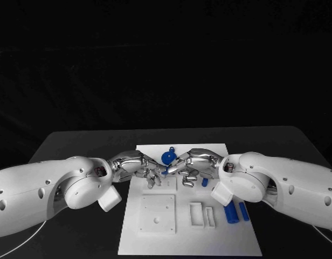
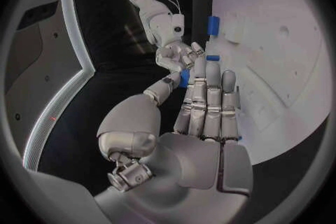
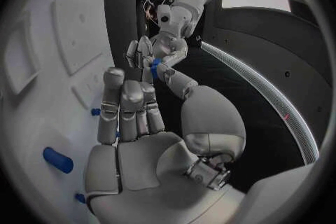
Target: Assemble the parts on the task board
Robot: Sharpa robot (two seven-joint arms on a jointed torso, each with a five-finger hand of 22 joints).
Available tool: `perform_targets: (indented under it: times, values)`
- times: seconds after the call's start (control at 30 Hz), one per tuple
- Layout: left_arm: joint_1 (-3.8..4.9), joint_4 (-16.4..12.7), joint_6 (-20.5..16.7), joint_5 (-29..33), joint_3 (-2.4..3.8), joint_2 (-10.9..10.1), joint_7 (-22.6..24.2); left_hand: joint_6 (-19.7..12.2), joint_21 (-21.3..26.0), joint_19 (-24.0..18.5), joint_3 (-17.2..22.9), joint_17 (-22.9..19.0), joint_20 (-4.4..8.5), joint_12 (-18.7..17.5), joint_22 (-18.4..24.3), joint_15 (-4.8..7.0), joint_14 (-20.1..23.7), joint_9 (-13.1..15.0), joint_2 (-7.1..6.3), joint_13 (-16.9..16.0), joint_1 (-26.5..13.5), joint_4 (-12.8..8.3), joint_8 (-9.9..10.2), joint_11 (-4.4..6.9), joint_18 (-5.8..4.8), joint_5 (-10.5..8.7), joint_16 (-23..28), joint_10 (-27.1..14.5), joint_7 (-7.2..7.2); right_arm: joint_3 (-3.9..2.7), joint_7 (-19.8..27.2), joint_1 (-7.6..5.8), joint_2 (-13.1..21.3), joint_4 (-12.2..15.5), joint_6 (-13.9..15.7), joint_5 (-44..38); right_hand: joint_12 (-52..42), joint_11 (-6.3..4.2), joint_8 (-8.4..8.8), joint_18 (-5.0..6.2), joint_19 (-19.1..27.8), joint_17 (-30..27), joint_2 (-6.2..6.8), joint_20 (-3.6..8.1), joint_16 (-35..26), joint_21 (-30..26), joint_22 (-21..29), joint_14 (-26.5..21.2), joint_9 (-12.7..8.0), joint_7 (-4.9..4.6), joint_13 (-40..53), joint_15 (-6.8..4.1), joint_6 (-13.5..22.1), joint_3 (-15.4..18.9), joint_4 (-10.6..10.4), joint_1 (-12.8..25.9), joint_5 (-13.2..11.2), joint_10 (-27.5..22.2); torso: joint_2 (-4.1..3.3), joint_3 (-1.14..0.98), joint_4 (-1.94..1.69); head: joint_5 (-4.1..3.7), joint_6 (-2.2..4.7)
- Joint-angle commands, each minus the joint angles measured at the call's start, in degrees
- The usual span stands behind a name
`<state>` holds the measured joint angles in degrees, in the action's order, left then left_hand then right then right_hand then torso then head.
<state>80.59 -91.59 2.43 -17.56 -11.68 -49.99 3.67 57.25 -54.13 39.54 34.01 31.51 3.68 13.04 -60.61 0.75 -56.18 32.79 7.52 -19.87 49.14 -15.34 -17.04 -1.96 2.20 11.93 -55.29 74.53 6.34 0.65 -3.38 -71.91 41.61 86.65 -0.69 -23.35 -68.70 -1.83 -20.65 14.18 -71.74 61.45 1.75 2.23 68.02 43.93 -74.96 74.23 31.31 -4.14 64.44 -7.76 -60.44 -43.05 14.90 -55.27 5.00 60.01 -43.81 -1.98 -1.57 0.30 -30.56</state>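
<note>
The left robot hand (image 1: 139,167) and the right robot hand (image 1: 193,166) meet fingertip to fingertip over the middle of the task board (image 1: 188,237), and between them sits a small blue part (image 1: 166,173); both wrist views show thumbs and fingers of the two hands closing on that same piece, so each hand appears to pinch it while the other fingers lie loosely curled. At twelve o'clock from the hands a round blue part (image 1: 168,157) lies on the board, partly hidden by the fingers. At four o'clock from the right robot hand a short blue part (image 1: 205,182) shows just under its knuckles, and farther out two blue cylinders (image 1: 230,212) lie side by side at the board's right edge. At six o'clock from the hands a square white block (image 1: 157,213) and two narrow white blocks (image 1: 202,215) stand on the board. The board rests on the black worktop (image 1: 81,143). No writing is readable anywhere.
</note>
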Motion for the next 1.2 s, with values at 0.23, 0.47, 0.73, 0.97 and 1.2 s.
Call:
perform_targets:
  times: [0.23, 0.47, 0.73, 0.97, 1.2]
  values:
    - [0.12, -0.5, -2.7, 0.2, 0.16, 0.3, 1.2, 1.8, -1.3, 1.3, 0.4, 0.6, 3.21, 0.5, -0.1, 0.66, -1.4, 1.0, 0.66, -0.8, -2.7, -1.2, -1.3, 0.45, 0.31, 4.74, -1.2, 1.8, -0.92, 0.23, 0.3, 0.14, -0.3, -0.4, 0.9, -0.5, 1.5, 0.47, 0.74, 0.82, 0.6, 0.0, 0.95, -0.15, -0.7, 0.1, -1.0, -0.4, 0.5, -0.73, -0.5, 0.2, 1.1, 1.8, -0.9, 2.7, 1.9, -1.1, 0.03, -0.01, 0.0, 0.05, 0.1]
    - [0.12, -0.3, -6.6, -0.6, 0.16, 0.5, 1.0, 3.9, -3.4, 2.4, 0.4, 1.8, 4.38, 2.4, -0.8, 2.07, -3.3, 2.9, 0.37, -2.4, -5.3, -1.6, -3.3, 1.75, 0.53, 14.7, -3.8, 4.1, -2.04, 0.32, 2.2, 0.14, -0.3, -0.7, 4.9, 1.4, 2.8, 2.27, 3.83, 0.82, 2.6, 0.2, 3.74, -0.45, -1.1, -0.5, -1.0, -2.2, -0.4, -2.79, -1.3, 2.05, 6.5, 12.2, 2.0, 7.0, 1.6, -3.2, 0.06, 0.0, 0.01, 0.05, 0.25]
    - [0.11, -0.3, -7.9, -0.9, 0.16, 0.7, 0.9, 5.4, -5.0, 3.2, 6.7, 2.0, 5.64, 3.9, -0.8, 3.26, -5.0, 4.9, -2.17, -3.7, -6.7, -1.5, -4.2, 2.6, 0.41, 13.99, -4.9, 5.4, -2.85, 0.32, 3.4, 0.14, -0.1, -1.2, 8.8, 1.7, 2.7, 3.55, 6.15, 0.82, 3.7, 0.2, 3.85, -0.7, -1.3, -1.4, -0.7, -3.2, -1.5, -4.0, -1.5, 3.15, 10.1, 18.4, 1.5, 10.6, 0.6, -4.3, 0.05, -0.04, -0.05, 0.15, 0.41]
    - [0.12, 0.0, -8.3, -3.5, 0.16, 0.8, 0.3, 5.8, -5.6, 3.6, 7.4, 2.0, 5.99, 4.3, -0.8, 3.61, -5.6, 5.4, -2.75, -4.1, -6.7, -1.5, -4.4, 2.86, 0.44, 14.38, -5.2, 5.8, -3.06, 0.3, 6.3, -0.72, 1.0, -1.6, 11.6, 2.9, 2.9, 3.89, 6.81, 0.82, 4.7, -0.4, 3.33, -1.04, -2.2, -2.6, -0.3, -4.2, -2.1, -4.39, -2.2, 3.51, 10.8, 20.3, 1.3, 12.0, 2.9, -5.2, 0.18, -0.12, 0.07, 0.45, 0.45]
    - [0.4, 0.3, -8.6, -10.1, 0.21, 0.7, -3.7, 6.1, -5.9, 3.7, 7.6, 2.1, 6.23, 4.6, -0.8, 3.87, -6.0, 5.8, -3.47, -4.3, -6.5, -1.5, -4.6, 3.06, 0.45, 14.63, -5.6, 6.2, -3.22, 0.29, 8.5, -3.4, 2.1, -2.3, 12.6, 5.2, 4.4, 3.97, 6.91, 0.82, 6.9, -2.3, 2.5, -2.21, -4.7, -4.9, 0.4, -5.9, -2.4, -4.46, -4.1, 3.71, 10.8, 21.1, 1.4, 12.9, 5.4, -6.1, 0.55, -0.18, 0.17, 0.39, 0.35]
